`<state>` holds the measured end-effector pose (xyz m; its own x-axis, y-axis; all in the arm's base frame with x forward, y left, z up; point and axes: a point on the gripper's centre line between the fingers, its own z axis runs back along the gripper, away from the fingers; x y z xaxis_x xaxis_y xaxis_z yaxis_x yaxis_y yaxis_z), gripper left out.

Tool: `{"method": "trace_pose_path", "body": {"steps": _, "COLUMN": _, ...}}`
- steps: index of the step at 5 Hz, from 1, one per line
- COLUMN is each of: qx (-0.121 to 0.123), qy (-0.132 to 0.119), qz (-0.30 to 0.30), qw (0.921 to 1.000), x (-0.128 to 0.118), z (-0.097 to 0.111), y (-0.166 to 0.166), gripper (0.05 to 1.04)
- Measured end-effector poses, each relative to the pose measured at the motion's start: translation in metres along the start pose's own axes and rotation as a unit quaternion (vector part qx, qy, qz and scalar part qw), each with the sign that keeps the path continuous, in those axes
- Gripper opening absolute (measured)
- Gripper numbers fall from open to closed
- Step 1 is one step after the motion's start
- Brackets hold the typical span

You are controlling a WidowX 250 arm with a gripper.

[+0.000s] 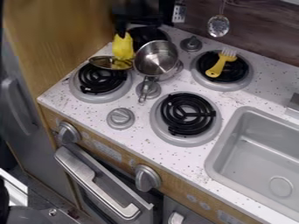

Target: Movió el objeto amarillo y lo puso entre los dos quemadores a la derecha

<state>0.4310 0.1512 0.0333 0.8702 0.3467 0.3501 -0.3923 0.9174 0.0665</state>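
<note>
My black gripper (pixel 121 33) is at the upper left of the camera view, over the back-left part of the stove. It is shut on the top of a yellow object (pixel 123 46), which hangs upright below it. The object's lower end is over or against a shiny gold-brown lid-like piece (pixel 109 63); whether they touch, I cannot tell. On the right side of the stove are two burners, the back one (pixel 238 75) and the front one (pixel 187 114). A yellow-handled brush (pixel 219 66) lies across the back one.
A metal saucepan (pixel 156 57) stands right of the yellow object, handle toward the front. The front-left burner (pixel 102 78) is below the lid-like piece. Grey knobs (pixel 121 118) rise from the white counter. The sink (pixel 262 148) is at the right, and a slotted spoon (pixel 218 26) hangs behind.
</note>
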Motion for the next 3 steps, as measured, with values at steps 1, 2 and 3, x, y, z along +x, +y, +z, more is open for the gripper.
{"method": "trace_pose_path", "body": {"steps": 1, "qx": 0.001, "qy": 0.015, "qz": -0.035, "qw": 0.9993, "x": -0.023, "z": 0.013, "y": 0.003, "gripper": 0.997}}
{"method": "trace_pose_path", "body": {"steps": 2, "qx": -0.001, "qy": 0.020, "qz": -0.077, "qw": 0.9968, "x": -0.039, "z": 0.011, "y": 0.004, "gripper": 0.997}}
{"method": "trace_pose_path", "body": {"steps": 3, "qx": 0.003, "qy": 0.023, "qz": -0.098, "qw": 0.9949, "x": -0.046, "z": 0.007, "y": 0.005, "gripper": 0.997}}
